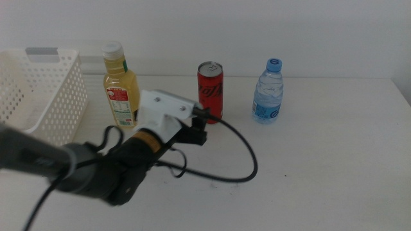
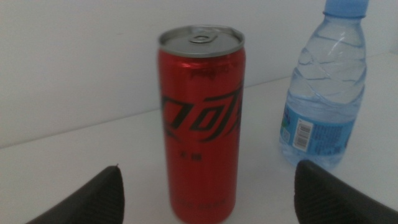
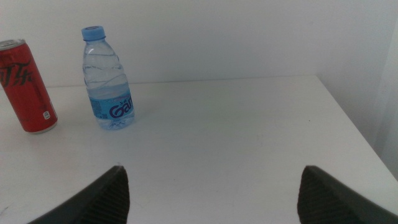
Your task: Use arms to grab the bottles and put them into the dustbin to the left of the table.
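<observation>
My left gripper [image 1: 200, 126] reaches in from the left, open, just in front of the slim red soda can [image 1: 210, 91]. In the left wrist view the can [image 2: 200, 124] stands upright between and just beyond the spread jaws of the left gripper [image 2: 210, 167], not touched. The yellow juice bottle [image 1: 121, 86] stands left of the can, partly behind the arm's white housing. The clear water bottle [image 1: 268, 91] stands right of the can and also shows in the left wrist view [image 2: 323, 93]. My right gripper [image 3: 212, 168] is open and empty, out of the middle view, facing the can [image 3: 25, 87] and the water bottle [image 3: 107, 81].
The white perforated dustbin [image 1: 38, 96] stands at the far left, beside the juice bottle. The white table [image 1: 321, 167] stretches to the right, with its right edge [image 3: 354, 124] near a wall. A black cable [image 1: 247, 154] loops from the left arm over the tabletop.
</observation>
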